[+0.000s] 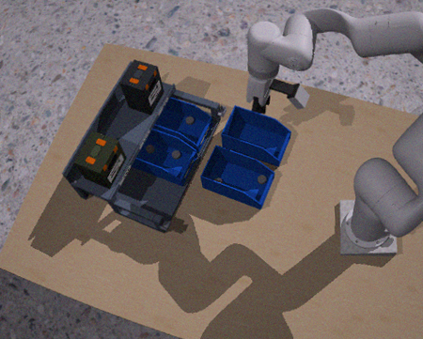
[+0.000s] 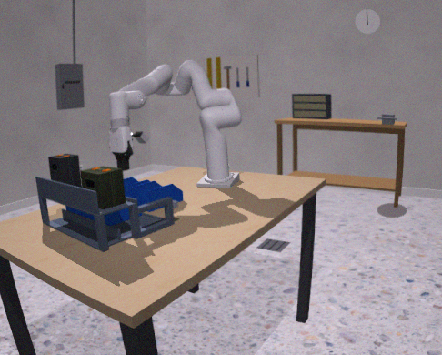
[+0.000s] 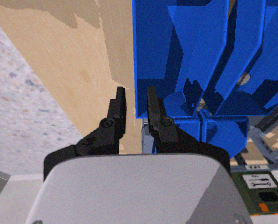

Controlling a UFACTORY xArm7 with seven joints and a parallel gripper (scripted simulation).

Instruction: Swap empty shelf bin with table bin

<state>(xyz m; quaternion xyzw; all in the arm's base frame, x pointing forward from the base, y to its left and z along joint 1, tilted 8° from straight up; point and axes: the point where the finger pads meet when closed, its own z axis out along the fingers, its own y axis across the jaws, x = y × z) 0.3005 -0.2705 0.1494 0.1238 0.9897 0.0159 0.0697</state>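
– On the worktop (image 1: 367,296), closest to the arm's foot, we are seeing the bin with parts (image 1: 237,174) standing on its base, open front towards the arm. It is waiting; nothing is touching it.

– And just behind it?

– The empty bin (image 1: 255,134), also sitting flat on the worktop and on nothing else, just beside the first one. So we are judging the first step as done.

– Are the fingers letting it go?

– They are standing a little apart, hanging above the empty bin's side wall, which lines up under the gap in the wrist view. We are reading them as clamped on nothing.

– What are we leaving for later?

– Nearly everything else: gripping the bin with parts, carrying it level over the front lip, sliding its rear under the board, and releasing. Farther off, the vacant place (image 1: 146,194) is lying open at the shelf's near end.

– Now we are counting.

– Four blue bins in all: two on the worktop, then two shelf bins (image 1: 187,119) on the shelf (image 1: 107,119), side by side, open fronts out. Small grey parts are showing in three of them: two in the waiting bin as far as we can tell, three across the shelf pair. Farthest back, on the upper board, two dark boxes (image 1: 141,86) with orange marks are standing. One arm, one pair of fingers.
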